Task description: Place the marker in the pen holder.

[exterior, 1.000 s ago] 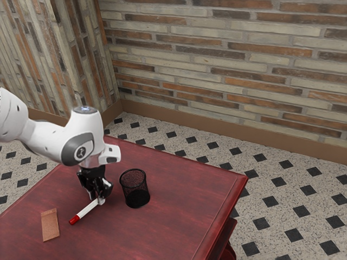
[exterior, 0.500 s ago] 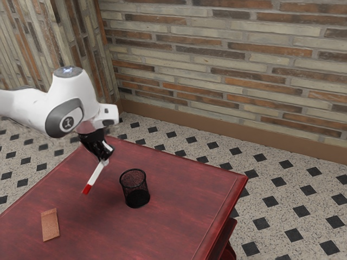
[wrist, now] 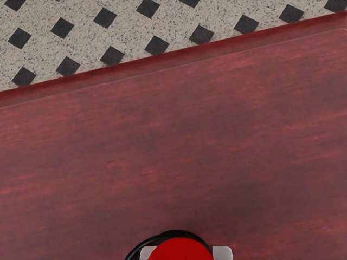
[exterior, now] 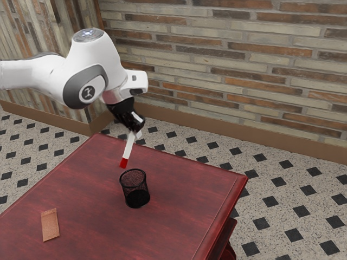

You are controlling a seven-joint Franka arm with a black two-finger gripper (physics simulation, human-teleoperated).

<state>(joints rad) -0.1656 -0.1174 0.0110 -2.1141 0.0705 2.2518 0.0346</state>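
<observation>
My gripper (exterior: 136, 133) is up above the table, shut on the white end of the marker (exterior: 128, 149). The marker hangs tilted, its red end lowest, just above the rim of the black mesh pen holder (exterior: 135, 188) in the exterior view and not inside it. The pen holder stands upright on the table. At the lower edge of the wrist view, the marker's red end (wrist: 180, 250) covers part of the pen holder's dark rim (wrist: 172, 234), with light fingertips (wrist: 222, 252) on either side of it.
A flat tan packet (exterior: 50, 224) lies on the red table (exterior: 179, 216) toward the exterior view's lower left. The table's edge (wrist: 173, 56) and the tiled floor cross the wrist view. A brick wall rises behind.
My gripper has lifted the marker off the table and carried it toward the exterior view's right, close to the pen holder. The marker has swung steeper. Pen holder and packet have stayed put.
</observation>
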